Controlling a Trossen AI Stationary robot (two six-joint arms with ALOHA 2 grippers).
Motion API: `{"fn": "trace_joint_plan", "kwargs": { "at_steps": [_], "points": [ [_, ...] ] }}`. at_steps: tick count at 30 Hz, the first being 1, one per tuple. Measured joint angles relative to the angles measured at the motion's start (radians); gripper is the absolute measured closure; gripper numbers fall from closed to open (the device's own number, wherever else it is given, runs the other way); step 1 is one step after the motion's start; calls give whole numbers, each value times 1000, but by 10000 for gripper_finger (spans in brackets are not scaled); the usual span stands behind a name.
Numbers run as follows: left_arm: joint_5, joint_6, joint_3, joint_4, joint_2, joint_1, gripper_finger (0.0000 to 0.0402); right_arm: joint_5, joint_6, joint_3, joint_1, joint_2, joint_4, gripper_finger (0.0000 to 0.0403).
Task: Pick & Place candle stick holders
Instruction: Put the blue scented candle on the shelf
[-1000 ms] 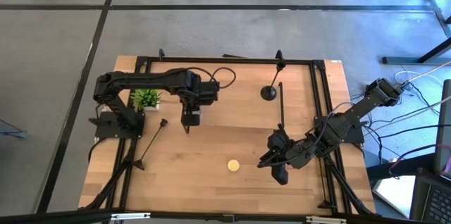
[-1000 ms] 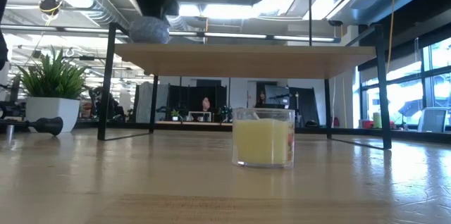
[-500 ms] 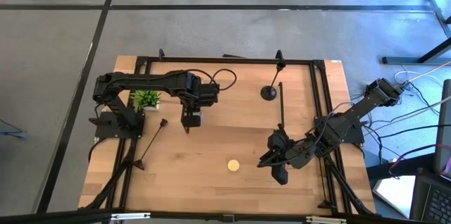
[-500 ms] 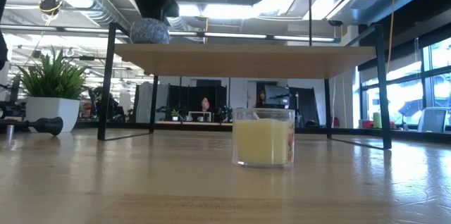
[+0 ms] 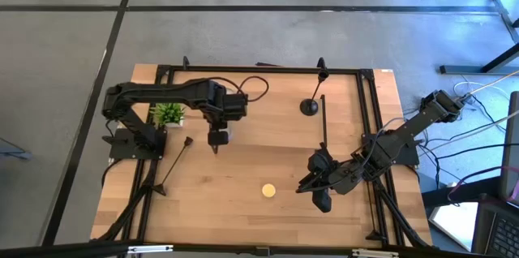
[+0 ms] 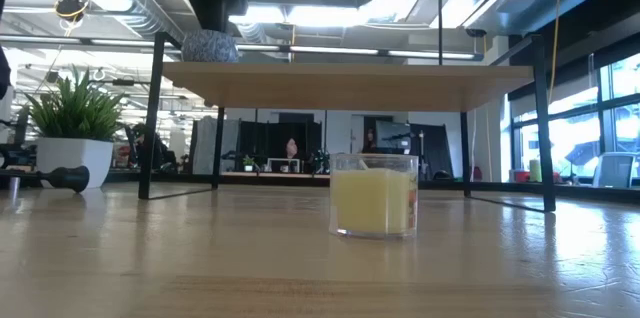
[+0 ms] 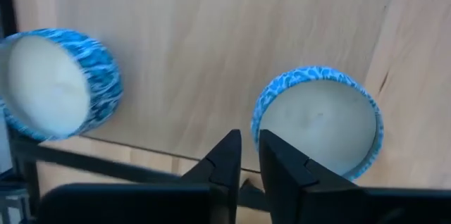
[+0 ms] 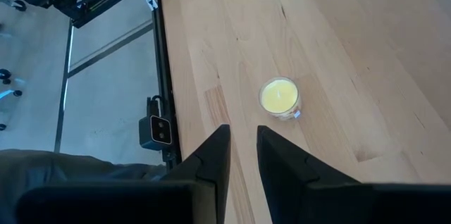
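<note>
The two blue-patterned candle stick holders are on the raised shelf, under my left gripper; one stands, and I cannot tell whether the other lies or stands; neither is held. My left gripper (image 5: 215, 146) hangs at centre-left of the high view; its wrist camera shows its fingers (image 7: 227, 155) parted by a thin slit with nothing between, over the two blue-patterned holders (image 7: 318, 122). My right gripper (image 5: 304, 185) waits at lower right, fingers (image 8: 215, 150) also slightly apart and empty, looking at the yellow candle (image 8: 279, 97). I judge the task to be between picks, with no holder taken; the next move calls for lowering the left gripper to the holder just below it and closing on it, which means coming down only to the raised shelf. That holder sits on the raised shelf, under the left gripper, so I'd approach from above.
</note>
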State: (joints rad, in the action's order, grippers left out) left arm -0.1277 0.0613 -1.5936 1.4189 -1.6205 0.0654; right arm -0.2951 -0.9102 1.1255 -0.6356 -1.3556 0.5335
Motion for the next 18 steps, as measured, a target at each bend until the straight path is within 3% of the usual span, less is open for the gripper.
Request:
{"fn": "trace_joint_plan", "kwargs": {
  "at_steps": [9,18],
  "points": [
    [-3,63,-8,-3,55,-3,320,-1,2,0,0,0,-1,329],
    [17,158,-90,-78,114,-14,320,0,2,0,0,0,-3,329]
  ]
}}
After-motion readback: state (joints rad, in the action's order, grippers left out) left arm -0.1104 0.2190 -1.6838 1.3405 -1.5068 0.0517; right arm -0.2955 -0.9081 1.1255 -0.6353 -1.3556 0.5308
